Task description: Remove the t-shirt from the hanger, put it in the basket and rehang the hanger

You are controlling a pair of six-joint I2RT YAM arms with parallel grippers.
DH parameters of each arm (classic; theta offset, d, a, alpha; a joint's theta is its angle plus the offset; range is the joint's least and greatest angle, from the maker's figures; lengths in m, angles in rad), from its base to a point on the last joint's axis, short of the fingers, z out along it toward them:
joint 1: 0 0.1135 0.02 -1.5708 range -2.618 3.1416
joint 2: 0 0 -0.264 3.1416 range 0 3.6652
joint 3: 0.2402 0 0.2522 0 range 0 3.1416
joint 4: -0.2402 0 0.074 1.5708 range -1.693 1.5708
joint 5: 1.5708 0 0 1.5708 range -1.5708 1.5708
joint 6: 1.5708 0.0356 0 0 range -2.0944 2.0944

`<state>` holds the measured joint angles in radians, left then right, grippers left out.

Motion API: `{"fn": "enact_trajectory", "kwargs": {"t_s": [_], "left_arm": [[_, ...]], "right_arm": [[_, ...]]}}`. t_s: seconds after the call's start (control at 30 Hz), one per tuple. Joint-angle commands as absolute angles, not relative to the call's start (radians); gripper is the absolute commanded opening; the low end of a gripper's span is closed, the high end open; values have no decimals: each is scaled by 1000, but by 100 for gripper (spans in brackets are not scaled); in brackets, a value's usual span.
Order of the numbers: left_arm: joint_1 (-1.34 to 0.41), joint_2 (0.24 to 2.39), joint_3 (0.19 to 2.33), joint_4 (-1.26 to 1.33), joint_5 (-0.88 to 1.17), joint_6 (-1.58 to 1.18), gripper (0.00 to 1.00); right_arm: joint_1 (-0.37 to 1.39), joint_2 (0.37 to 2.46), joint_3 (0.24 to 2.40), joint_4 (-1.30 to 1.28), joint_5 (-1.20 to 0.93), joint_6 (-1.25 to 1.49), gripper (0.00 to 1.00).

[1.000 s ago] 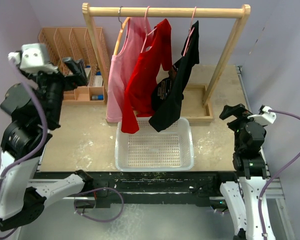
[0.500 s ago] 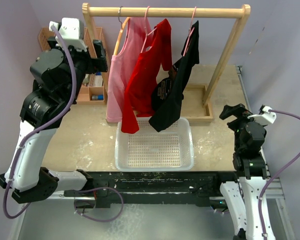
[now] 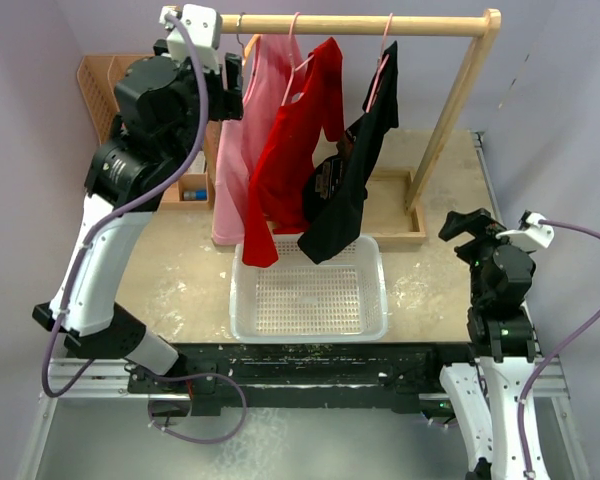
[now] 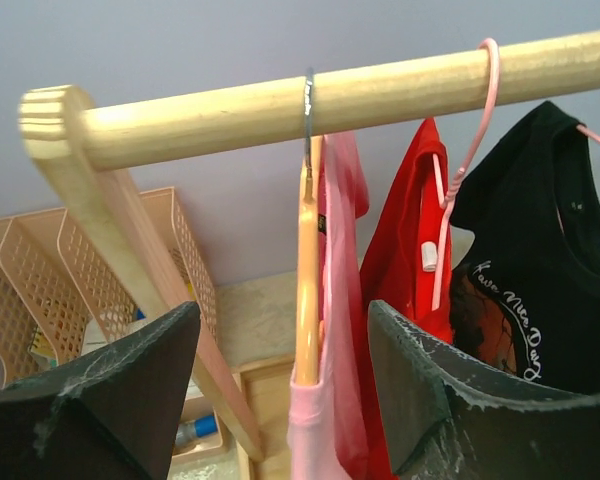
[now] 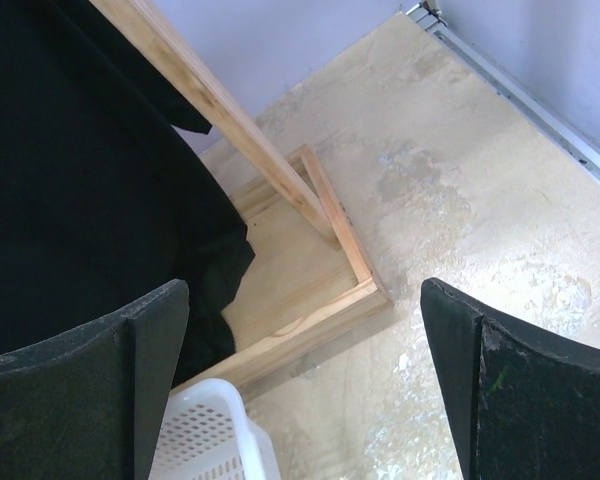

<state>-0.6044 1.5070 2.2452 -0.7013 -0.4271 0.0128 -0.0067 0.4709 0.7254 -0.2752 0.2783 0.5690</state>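
Note:
Three garments hang on a wooden rail (image 3: 360, 23): a pink top (image 3: 242, 140) on a wooden hanger (image 4: 307, 290), a red t-shirt (image 3: 295, 150) on a pink hanger (image 4: 460, 170), and a black t-shirt (image 3: 355, 170). My left gripper (image 3: 235, 75) is open, raised to the rail's left end, its jaws either side of the wooden hanger and pink top (image 4: 330, 430) without touching. My right gripper (image 3: 468, 228) is open and empty, raised above the right of the table, facing the black t-shirt (image 5: 90, 190).
A white mesh basket (image 3: 310, 290) sits under the garments. The rack's wooden base frame (image 5: 320, 310) lies behind it, with slanted legs (image 3: 450, 110). A wooden slotted organizer (image 3: 110, 90) stands at the back left.
My left arm has swung up and to the right, from the left edge of the table to the rail's left end by the pink top. The right arm has not moved.

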Motion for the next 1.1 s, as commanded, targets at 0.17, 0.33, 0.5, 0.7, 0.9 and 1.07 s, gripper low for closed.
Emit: {"fn": "enact_trajectory", "kwargs": {"t_s": [0.17, 0.33, 0.5, 0.7, 0.9, 1.07], "left_arm": [[-513, 1625, 2393, -772, -294, -35, 61], [-485, 1676, 2408, -767, -253, -48, 62], [-470, 1717, 2416, -769, -229, -50, 67], [-462, 1715, 2391, -735, -216, -52, 69], [-453, 1721, 2365, -701, -215, -50, 47], [-445, 1731, 2347, -694, -204, -54, 31]], "right_arm": [[-3, 443, 793, -299, 229, 581, 100], [-3, 437, 795, -307, 227, 582, 100], [-3, 442, 795, -303, 216, 586, 100], [-4, 448, 787, -292, 203, 592, 100], [-3, 446, 783, -294, 193, 597, 100], [-3, 434, 779, -300, 197, 596, 100]]}}
